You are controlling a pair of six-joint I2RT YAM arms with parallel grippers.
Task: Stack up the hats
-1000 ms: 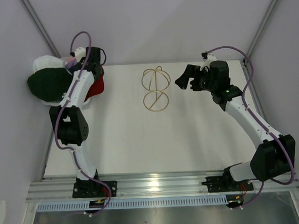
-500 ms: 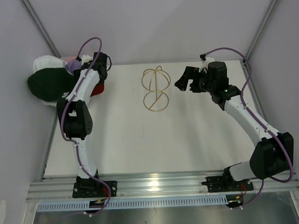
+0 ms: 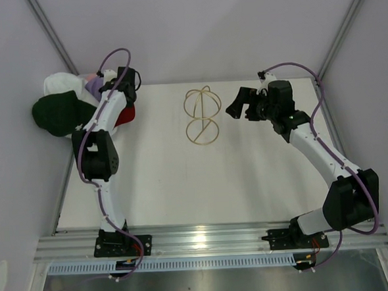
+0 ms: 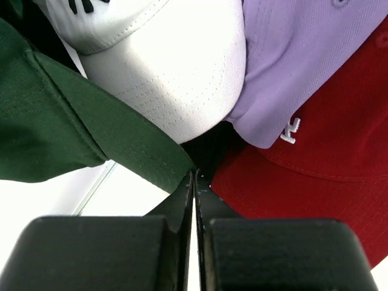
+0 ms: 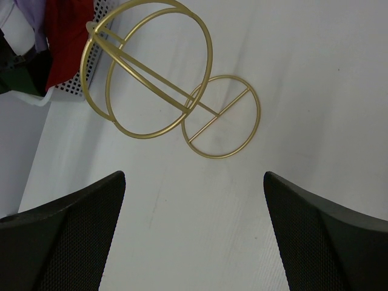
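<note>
Left gripper [image 4: 194, 177] pressed together at hats [image 3: 63, 110], far-left corner; should spread, then take one brim only. Right gripper [image 5: 194, 179] spread.

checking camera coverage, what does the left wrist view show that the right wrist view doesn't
Only left wrist: the left gripper, shut close to the caps. Only right wrist: the gold wire stand, a corner of the white mesh basket, and the right gripper, open. Both: the white cap, the dark green cap, the red cap and the lavender cap.
</note>
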